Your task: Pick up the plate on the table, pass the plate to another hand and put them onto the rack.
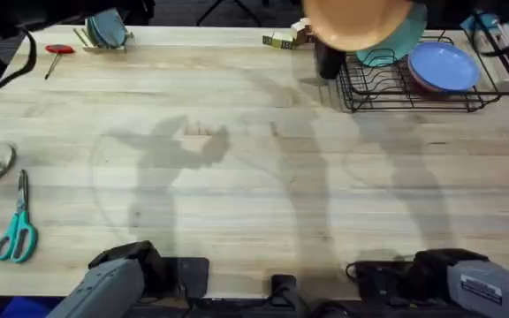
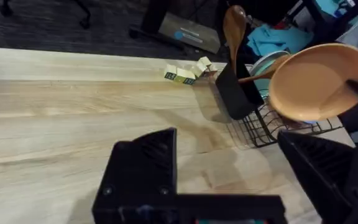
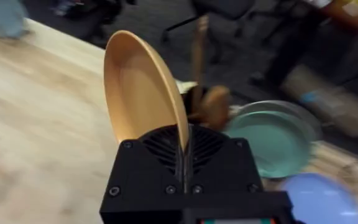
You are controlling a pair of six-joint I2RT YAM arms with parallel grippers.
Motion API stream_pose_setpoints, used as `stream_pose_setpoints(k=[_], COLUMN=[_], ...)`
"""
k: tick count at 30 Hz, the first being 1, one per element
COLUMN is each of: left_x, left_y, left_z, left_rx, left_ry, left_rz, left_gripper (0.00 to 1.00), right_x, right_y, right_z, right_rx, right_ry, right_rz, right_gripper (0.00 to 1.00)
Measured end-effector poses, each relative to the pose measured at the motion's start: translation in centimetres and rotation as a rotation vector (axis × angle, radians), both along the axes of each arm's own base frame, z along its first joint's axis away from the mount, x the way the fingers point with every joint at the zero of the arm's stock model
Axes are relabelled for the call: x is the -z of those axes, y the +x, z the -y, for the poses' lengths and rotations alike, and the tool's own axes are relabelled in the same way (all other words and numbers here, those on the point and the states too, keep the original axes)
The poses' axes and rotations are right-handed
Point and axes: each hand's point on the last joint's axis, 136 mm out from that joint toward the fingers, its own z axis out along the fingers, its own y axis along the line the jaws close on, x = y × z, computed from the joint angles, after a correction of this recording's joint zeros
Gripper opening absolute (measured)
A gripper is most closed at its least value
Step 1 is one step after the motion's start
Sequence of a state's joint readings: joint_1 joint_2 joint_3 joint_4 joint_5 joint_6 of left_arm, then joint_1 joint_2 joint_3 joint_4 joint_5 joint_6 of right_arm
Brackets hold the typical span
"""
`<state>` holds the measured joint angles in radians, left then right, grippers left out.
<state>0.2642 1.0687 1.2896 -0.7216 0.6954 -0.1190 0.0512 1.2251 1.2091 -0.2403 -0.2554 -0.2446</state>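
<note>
Your right gripper (image 3: 184,163) pinches the round orange-tan plate's (image 3: 138,87) rim, held above the black wire rack (image 1: 409,88); left gripper (image 2: 229,168) gapes empty.

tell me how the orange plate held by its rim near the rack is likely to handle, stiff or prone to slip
The plate probably stays stiff: it holds its round shape while the right gripper pinches only its rim. That narrow edge grip may let it pivot or slip. Its matte surface likely helps friction.

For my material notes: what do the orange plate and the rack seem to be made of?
The plate: probably plastic or melamine, judging by its plain matte orange-tan surface with no glaze shine; ceramic is possible. The rack: thin black wire, likely coated metal, seen in its open grid.
</note>
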Motion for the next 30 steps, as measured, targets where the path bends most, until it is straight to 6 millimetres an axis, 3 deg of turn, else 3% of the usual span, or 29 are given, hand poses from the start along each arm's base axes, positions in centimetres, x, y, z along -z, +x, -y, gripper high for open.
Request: stream_pose_setpoints(k=[7,11,16,23,30], left_x=[0.7,1.1,1.1,1.2,2.0], left_y=[0.0,0.2,0.3,0.4,0.9], left_z=[0.0,-0.1,-0.1,-0.1,-0.3], left_rx=[0.001,0.002,0.003,0.003,-0.003], left_ry=[-0.006,-0.008,-0.007,-0.008,-0.012], left_rz=[-0.032,-0.043,-0.045,-0.048,-0.074], left_gripper=[0.993,0.995,0.995,0.995,0.995], right_x=[-2.1,-2.2,-2.1,-1.9,1.1], right_y=[0.6,0.5,0.4,0.6,2.2], right_z=[6.7,9.0,10.2,10.5,10.9], right_rx=[0.100,0.123,0.100,-0.005,-0.137], right_ry=[-0.213,-0.324,-0.488,-0.808,-1.049], right_rz=[0.138,0.159,0.189,0.251,0.239], right_gripper=[0.029,0.029,0.029,0.029,0.029])
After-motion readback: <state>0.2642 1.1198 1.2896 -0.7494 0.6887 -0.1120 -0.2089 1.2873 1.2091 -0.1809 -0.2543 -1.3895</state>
